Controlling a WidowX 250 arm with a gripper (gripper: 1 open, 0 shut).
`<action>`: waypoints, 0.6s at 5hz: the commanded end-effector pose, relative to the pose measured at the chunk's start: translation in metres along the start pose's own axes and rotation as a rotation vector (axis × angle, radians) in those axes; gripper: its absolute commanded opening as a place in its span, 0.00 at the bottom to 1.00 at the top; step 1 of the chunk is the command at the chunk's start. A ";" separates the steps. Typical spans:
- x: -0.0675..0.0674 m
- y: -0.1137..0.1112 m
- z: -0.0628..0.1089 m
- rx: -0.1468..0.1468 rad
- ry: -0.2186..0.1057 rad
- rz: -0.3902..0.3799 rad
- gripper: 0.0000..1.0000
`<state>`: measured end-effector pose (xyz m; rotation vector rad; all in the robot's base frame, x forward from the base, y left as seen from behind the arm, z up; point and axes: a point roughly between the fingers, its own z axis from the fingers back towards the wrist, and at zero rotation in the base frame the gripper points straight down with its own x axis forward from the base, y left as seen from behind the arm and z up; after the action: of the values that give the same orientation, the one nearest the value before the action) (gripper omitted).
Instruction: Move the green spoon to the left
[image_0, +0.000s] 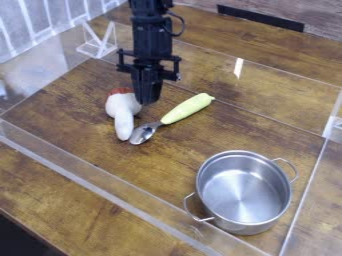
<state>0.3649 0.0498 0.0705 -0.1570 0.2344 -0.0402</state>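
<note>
At the lower right of the frame stands one steel pot (243, 191), empty, well apart from the rest and no part of this job. Above it, near the centre, lies the one green spoon (175, 115) flat on the wooden table (80, 200), its yellow-green handle pointing to the upper right and its silver bowl to the lower left, the bowl just beside one white mushroom toy (123, 114) with a red cap. Farther back, the single gripper (146, 97) hangs above the mushroom and to the left of the spoon's handle, pointing steeply down with its jaws pressed together on nothing; the spoon is not in its hold. To do the step well, I judge the claw should spread first, come down over the thick handle rather than the thin shiny bowl, straddle it across its width and close firmly before any travel to the left. The mushroom sits right in that path, so the spoon should be lifted clear of it, not dragged. A clear plastic wall (94, 190) rings the work area, and a small clear stand (96, 38) sits at the upper left
</note>
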 end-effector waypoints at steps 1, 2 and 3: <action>-0.008 0.007 0.054 0.024 -0.137 0.000 0.00; -0.011 0.015 0.058 0.024 -0.140 0.001 0.00; -0.015 0.019 0.061 0.027 -0.139 -0.001 0.00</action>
<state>0.3602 0.0675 0.0808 -0.1725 0.2331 -0.0421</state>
